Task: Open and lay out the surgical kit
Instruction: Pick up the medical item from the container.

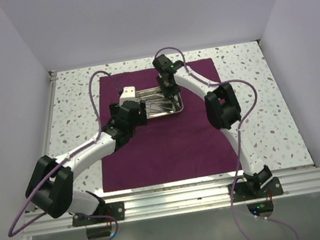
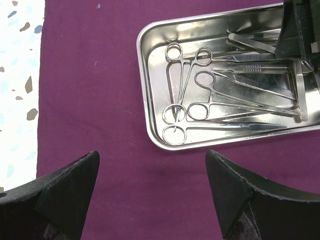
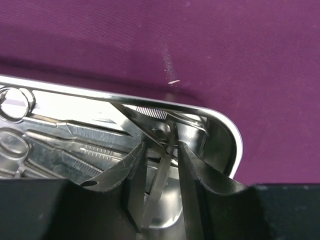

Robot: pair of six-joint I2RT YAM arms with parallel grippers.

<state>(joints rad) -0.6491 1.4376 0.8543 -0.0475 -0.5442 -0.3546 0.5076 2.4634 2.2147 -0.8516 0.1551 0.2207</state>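
Note:
The dark purple cloth (image 1: 165, 149) lies spread flat on the table. The shiny steel tray (image 1: 165, 113) sits on its far half. The tray (image 2: 150, 120) holds several ring-handled forceps and scissors (image 2: 200, 107) and tweezers (image 2: 299, 95). My left gripper (image 2: 152, 165) is open and empty, well above the cloth just short of the tray's left end. My right gripper (image 3: 161, 150) reaches down into the tray's right end. Its jaws stand narrowly apart on either side of a flat tweezers strip (image 3: 160, 185), with a small gap on each side.
A speckled white tabletop (image 1: 254, 99) surrounds the cloth, with white walls on three sides. A metal rail (image 1: 178, 199) with the arm bases runs along the near edge. Both arms (image 1: 222, 107) reach over the cloth toward the tray.

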